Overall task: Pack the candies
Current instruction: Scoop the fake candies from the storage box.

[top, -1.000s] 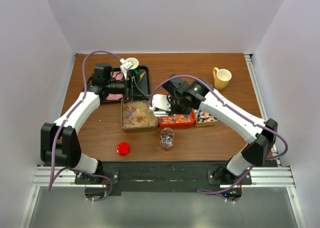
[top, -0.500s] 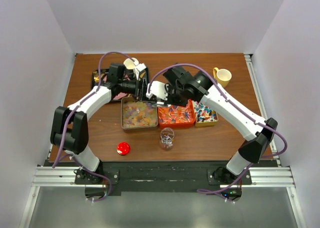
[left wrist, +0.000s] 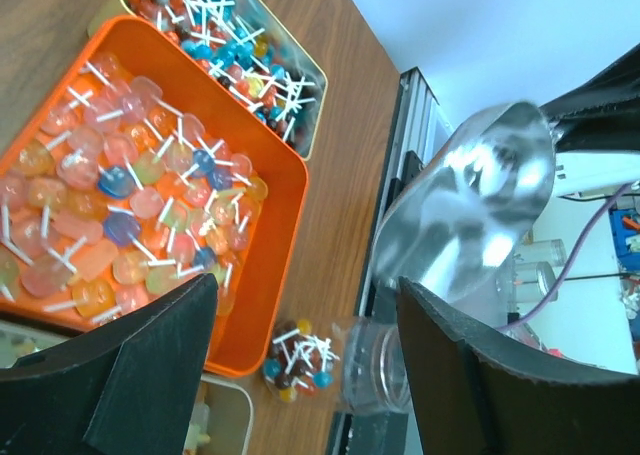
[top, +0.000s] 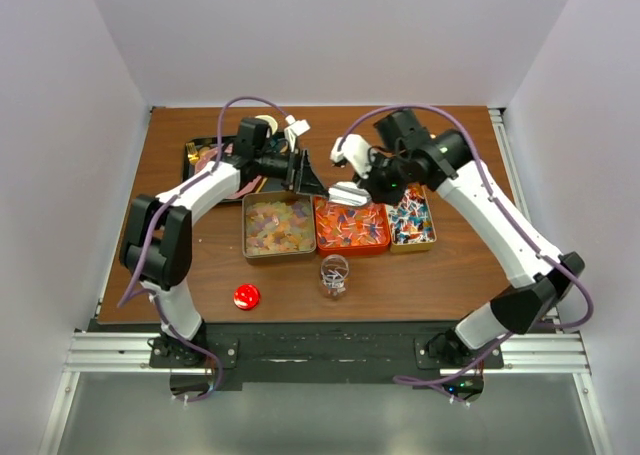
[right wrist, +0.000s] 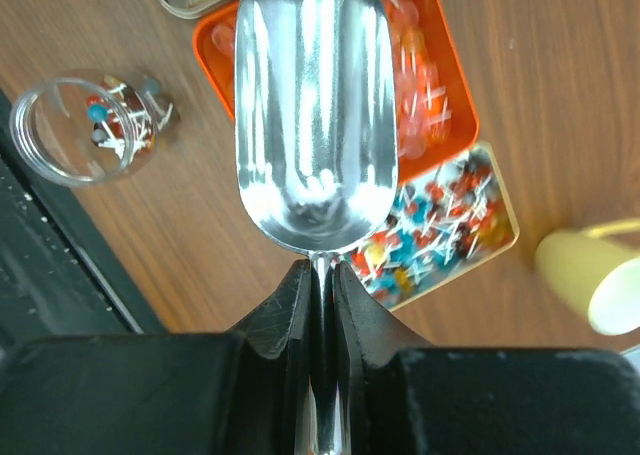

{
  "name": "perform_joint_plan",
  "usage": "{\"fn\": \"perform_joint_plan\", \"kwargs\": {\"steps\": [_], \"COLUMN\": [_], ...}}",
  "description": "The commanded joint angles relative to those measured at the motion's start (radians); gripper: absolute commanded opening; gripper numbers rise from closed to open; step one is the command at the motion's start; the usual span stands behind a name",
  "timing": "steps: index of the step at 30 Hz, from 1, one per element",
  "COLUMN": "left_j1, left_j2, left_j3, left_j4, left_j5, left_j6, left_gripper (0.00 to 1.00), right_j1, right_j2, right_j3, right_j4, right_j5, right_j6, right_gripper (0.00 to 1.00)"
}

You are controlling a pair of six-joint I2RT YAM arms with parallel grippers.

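Left gripper point(left wrist: 308, 290) jaws spread; candies point(left wrist: 120, 175) in orange tray point(left wrist: 275, 275) lie below, between them. Right gripper point(right wrist: 322, 275) pinches metal scoop point(right wrist: 315, 115) handle. Since a second ago: scoop lifted off tray, left one swung centreward from upper left.

Nothing readable is showing in any view; the candies point(left wrist: 130, 205) are appearing only as small coloured pieces, any print on them being too small to tell; the orange tray point(left wrist: 278, 265) and the metal scoop point(right wrist: 312, 125) are showing plain surfaces.
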Motion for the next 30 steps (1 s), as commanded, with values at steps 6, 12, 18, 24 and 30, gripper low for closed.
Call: {"fn": "perform_joint_plan", "kwargs": {"steps": [6, 12, 18, 24, 30], "left_j1": [-0.004, -0.004, -0.003, -0.001, 0.005], "left_j2": [0.125, 0.159, 0.155, 0.144, 0.153], "left_j3": [0.195, 0.211, 0.218, 0.218, 0.221], "left_j4": [-0.055, -0.035, -0.043, -0.074, -0.072], "left_j5": [-0.067, -0.06, -0.061, -0.078, -0.078], "left_j6": [0.042, 0.014, 0.027, 0.06, 0.061], "left_gripper": [0.76, 0.76, 0.76, 0.76, 0.76], "right_j1": [-0.138, -0.236, -0.308, -0.324, -0.328], "right_j2": [-0.213, -0.207, -0.106, 0.032, 0.087], "right_j3": [-0.167, -0.3, -0.312, -0.247, -0.232], "right_j4": [-0.123, -0.204, -0.276, -0.362, -0.37], "right_j5": [0.121, 0.161, 0.139, 0.139, 0.176], "right_j6": [0.056, 0.068, 0.033, 0.01, 0.014], "right_gripper": [0.0, 0.0, 0.0, 0.0, 0.0]}}
